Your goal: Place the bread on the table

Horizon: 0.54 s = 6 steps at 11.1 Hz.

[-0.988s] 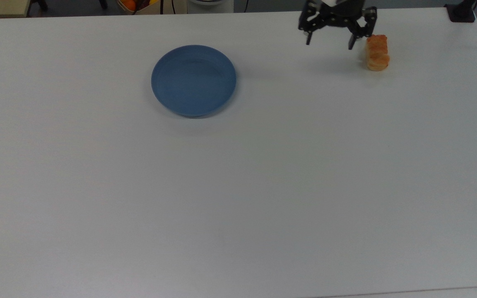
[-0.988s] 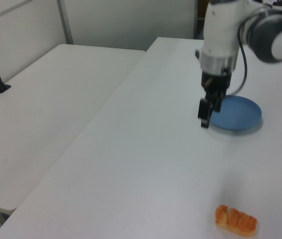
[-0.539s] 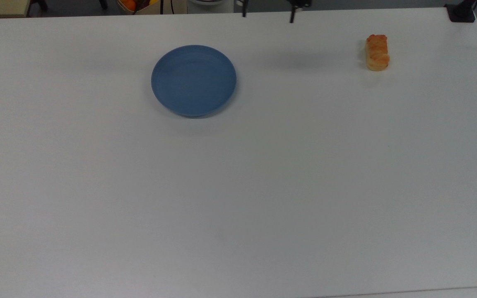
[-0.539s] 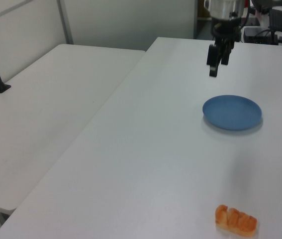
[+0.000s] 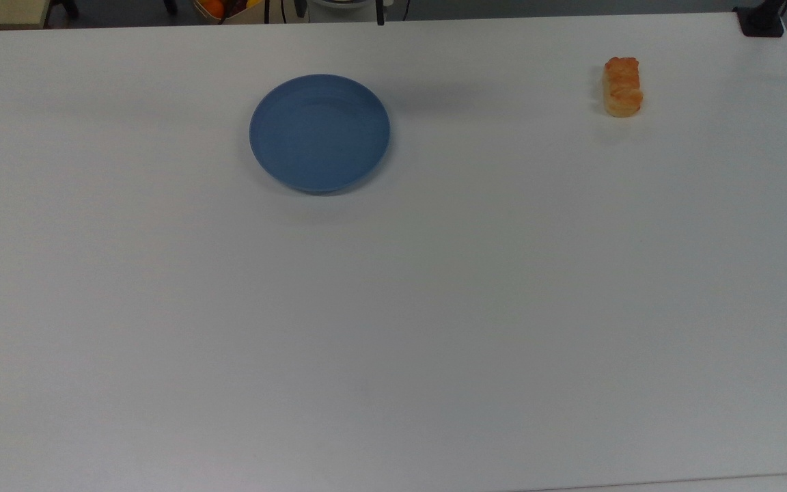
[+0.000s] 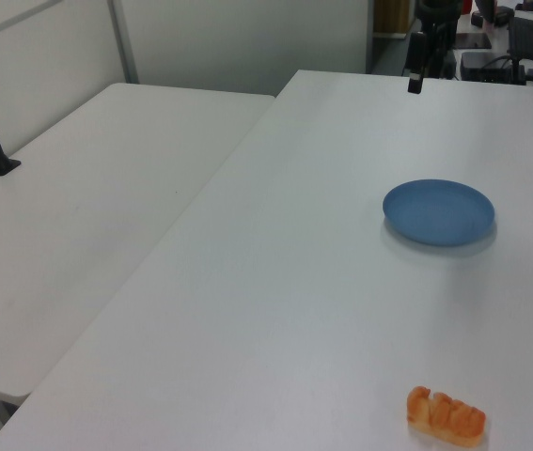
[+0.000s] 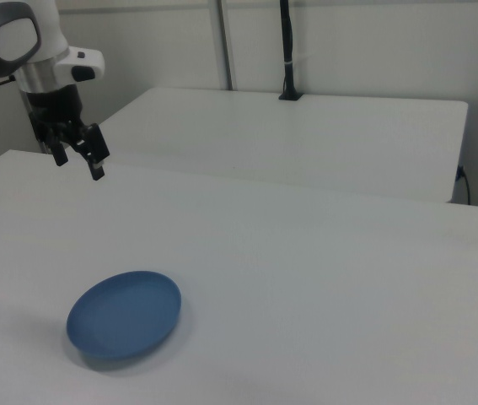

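Since a second ago the arm has pulled right away from the bread: it was hanging just beside the roll, now it's backed off toward the far edge of the desk and lifted. Top view first: the bread (image 5: 622,87) lies flat on the bare white desk (image 5: 434,307) near the top view's upper right corner, well apart from the blue plate (image 5: 320,132), which has nothing on it. Its long axis runs roughly up-down here, the more orange end pointing toward the far edge. Left view: the same roll (image 6: 446,416) sits at the bottom near the left view's right, long axis now running nearly side to side with a slight tilt, and the hand (image 6: 415,66) is way up at the far end of the desk, well clear of everything. Right view: the hand (image 7: 77,155) hangs above the desk's far left corner with its fingers (image 7: 97,164) spread apart and nothing between them, plate (image 7: 125,315) below in the foreground. So the bread's already resting on the desk and let go, meaning the job looks pretty much done; the arm just seems to be heading home.
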Each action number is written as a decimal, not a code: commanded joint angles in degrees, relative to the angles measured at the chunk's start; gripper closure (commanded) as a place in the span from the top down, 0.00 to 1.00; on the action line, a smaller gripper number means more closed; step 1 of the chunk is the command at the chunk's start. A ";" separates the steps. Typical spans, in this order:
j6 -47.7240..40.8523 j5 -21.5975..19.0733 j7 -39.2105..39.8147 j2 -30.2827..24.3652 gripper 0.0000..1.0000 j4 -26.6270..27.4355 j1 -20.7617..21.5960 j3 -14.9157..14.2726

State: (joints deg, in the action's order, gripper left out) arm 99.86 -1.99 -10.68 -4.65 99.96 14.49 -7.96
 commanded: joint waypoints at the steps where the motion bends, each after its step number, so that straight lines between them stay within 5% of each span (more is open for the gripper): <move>1: 4.63 -1.44 9.10 1.04 1.00 0.41 -3.93 2.67; 3: 4.64 -1.36 9.01 0.87 1.00 1.29 -7.00 8.55; 6: 4.29 -1.35 9.72 1.22 1.00 1.47 -6.76 9.10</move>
State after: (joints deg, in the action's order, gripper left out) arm 103.09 -2.18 -2.85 -3.11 100.37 8.60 0.45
